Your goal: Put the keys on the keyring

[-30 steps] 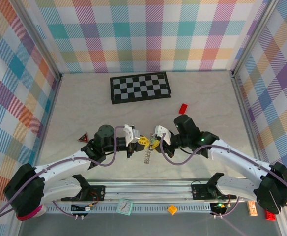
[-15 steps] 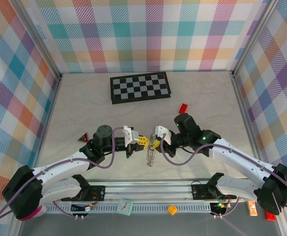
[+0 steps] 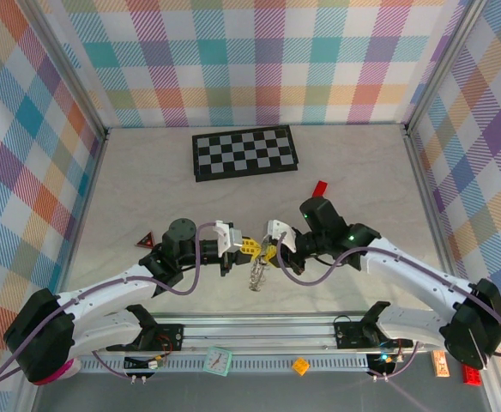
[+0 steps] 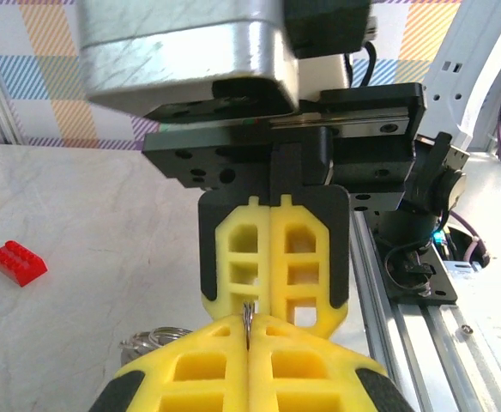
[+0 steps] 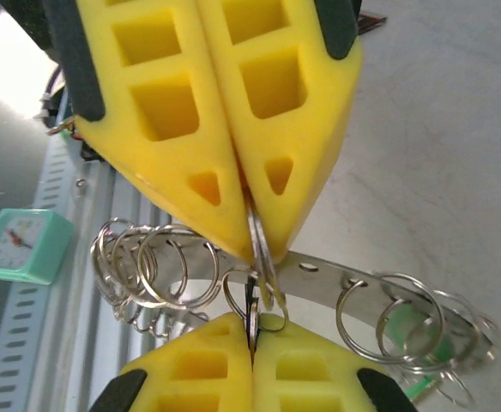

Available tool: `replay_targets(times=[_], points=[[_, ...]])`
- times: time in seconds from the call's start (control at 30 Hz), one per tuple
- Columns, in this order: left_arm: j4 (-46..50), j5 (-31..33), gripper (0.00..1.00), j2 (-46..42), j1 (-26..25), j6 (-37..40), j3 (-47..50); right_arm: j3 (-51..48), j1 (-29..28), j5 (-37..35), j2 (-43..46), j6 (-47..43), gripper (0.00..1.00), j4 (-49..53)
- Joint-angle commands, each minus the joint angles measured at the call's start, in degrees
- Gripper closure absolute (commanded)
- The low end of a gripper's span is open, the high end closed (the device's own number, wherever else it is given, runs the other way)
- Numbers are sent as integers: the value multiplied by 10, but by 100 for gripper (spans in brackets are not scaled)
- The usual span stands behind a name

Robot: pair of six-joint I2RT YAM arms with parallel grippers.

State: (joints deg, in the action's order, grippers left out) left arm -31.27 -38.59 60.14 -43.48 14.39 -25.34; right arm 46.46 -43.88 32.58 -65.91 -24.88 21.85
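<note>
Pale tabletop [image 3: 147, 172]: left tool [image 4: 247, 326] and right tool [image 5: 252, 330] pinch keyring [image 5: 319, 277].

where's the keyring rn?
In the top view the keyring hangs over the near middle of the table, just below where the left gripper and right gripper meet tip to tip.

The left arm [image 3: 105, 296] and right arm [image 3: 413, 275] wear smooth white shells between chunky black joints, and a purple cable [image 3: 201, 257] loops along each. A small green light [image 3: 348, 237] glows on the right one. The left tool [image 3: 250, 247] and right tool [image 3: 269, 251] end in yellow plastic fingers [image 4: 272, 266] moulded with square hollows, black-edged, on a black mount [image 4: 233, 154] dotted with screw holes.
</note>
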Motion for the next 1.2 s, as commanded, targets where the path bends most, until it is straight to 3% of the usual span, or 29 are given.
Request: replay_targets(times=[0.0,0.17,0.33,0.43,0.67,1.17], points=[[-58,-19,100,-6,-2,5,-2,21,-2,62,-31,-5,100,45],[-56,-19,100,-3,-2,8,-5,31,-3,53,-40,-11,100,49],[-41,-19,100,-3,-4,13,-4,8,0,-73,-1,4,100,-2],[-9,-13,100,-9,-4,29,-6,-7,0,-104,31,5,100,-25],[35,28,100,-24,-4,51,-5,-22,0,-98,72,-9,100,-18],[78,38,100,-9,-5,61,-23,-42,-1,-119,87,39,100,-66]])
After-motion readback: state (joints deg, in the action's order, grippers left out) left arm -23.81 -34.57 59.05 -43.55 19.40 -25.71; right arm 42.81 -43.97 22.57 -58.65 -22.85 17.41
